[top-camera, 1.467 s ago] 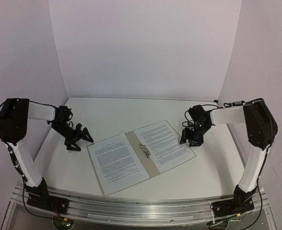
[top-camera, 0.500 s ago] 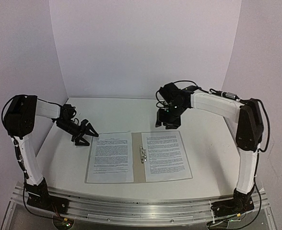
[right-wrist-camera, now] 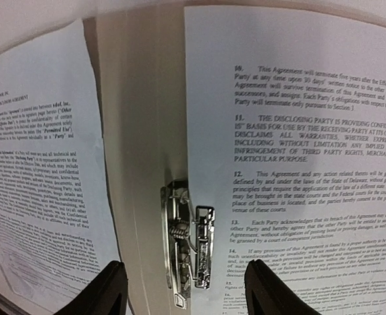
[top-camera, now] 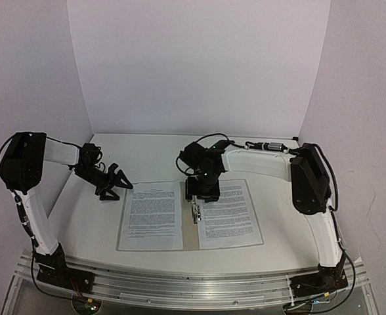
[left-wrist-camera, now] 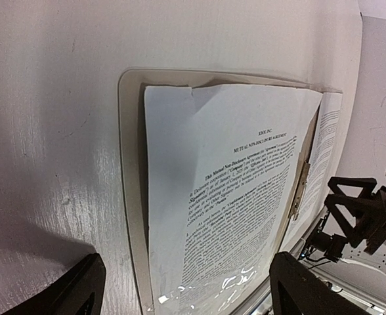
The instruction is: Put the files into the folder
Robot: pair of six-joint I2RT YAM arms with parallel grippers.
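The tan folder (top-camera: 190, 235) lies open and flat on the table. One white printed sheet (top-camera: 150, 214) lies on its left half and another (top-camera: 230, 212) on its right half. The metal clip (top-camera: 194, 212) sits on the spine. My right gripper (top-camera: 203, 191) is open and empty, hovering over the upper spine; its view shows the clip (right-wrist-camera: 190, 243) between its fingers, with the left sheet (right-wrist-camera: 42, 170) and right sheet (right-wrist-camera: 298, 131) either side. My left gripper (top-camera: 116, 182) is open and empty by the folder's far-left corner, facing the left sheet (left-wrist-camera: 219, 197) and the folder rim (left-wrist-camera: 130, 184).
White walls close in the table at the back and both sides. The right arm's link reaches across the back right of the table. The metal rail (top-camera: 180, 285) with both arm bases runs along the near edge.
The folder turned from slanted to square with the table's edge. My right gripper swung left from the folder's right side to above the spine. My left gripper shifted slightly towards the folder.
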